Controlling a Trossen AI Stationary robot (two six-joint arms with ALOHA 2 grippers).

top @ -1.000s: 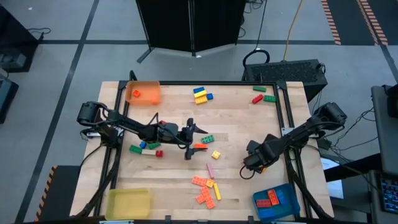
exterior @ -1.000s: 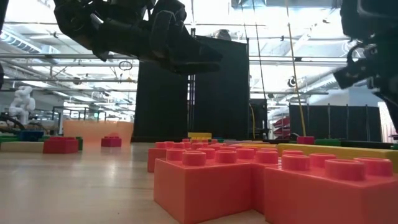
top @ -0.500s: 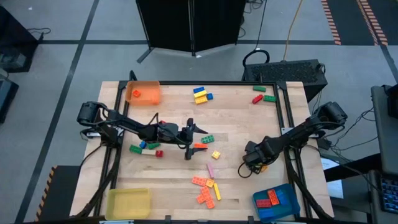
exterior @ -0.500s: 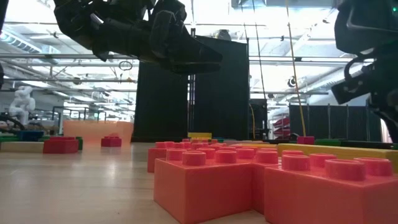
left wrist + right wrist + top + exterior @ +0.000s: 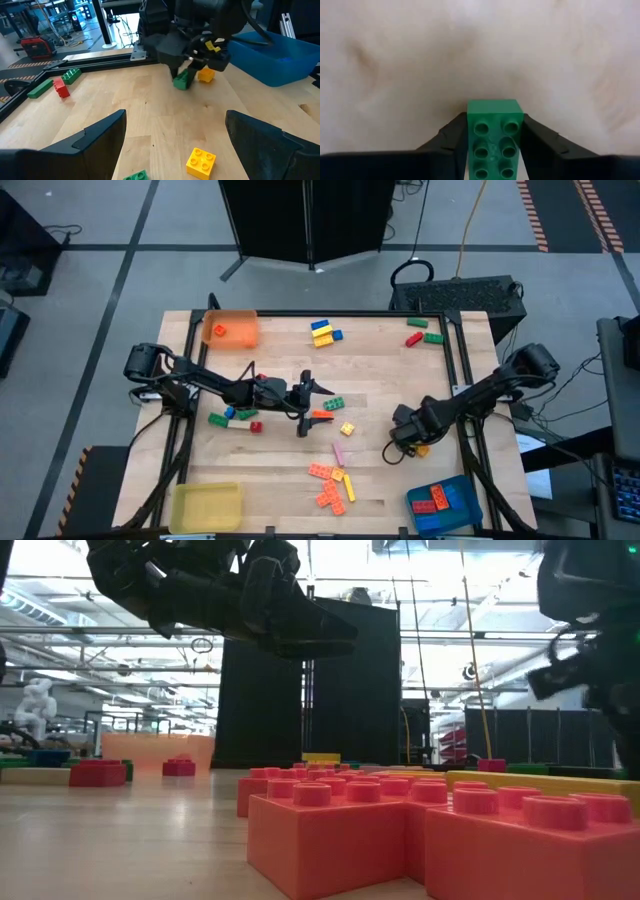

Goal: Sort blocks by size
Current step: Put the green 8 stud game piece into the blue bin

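Observation:
My right gripper (image 5: 182, 70) points down near the table's right side, shut on a green block (image 5: 494, 137) that it holds just off the wood. In the high view the gripper (image 5: 403, 444) hides that block. Beside it lies an orange-yellow block (image 5: 205, 75). My left gripper (image 5: 304, 405) hangs open over the table's middle, holding nothing. Under and around it lie a green block (image 5: 335, 402), an orange block (image 5: 320, 416) and a yellow block (image 5: 201, 162). My right gripper has the green block's two long sides (image 5: 470, 135) between its two fingers (image 5: 451, 137). The fingers come from above and point down, lying across the block. The block is tilted just off the table, studs toward the wrist camera.
Orange-red blocks (image 5: 330, 485) lie clustered near the front, with a pink bar (image 5: 338, 452) beside them. Other blocks lie at the left (image 5: 235, 418), far middle (image 5: 323, 332) and far right (image 5: 423, 332). The orange tray (image 5: 240, 330), yellow tray (image 5: 206, 505) and blue tray (image 5: 462, 498) stand at corners.
My right arm has tipped a little steeper over the green block, staying at the same spot on the table's right side. The left arm has kept still.

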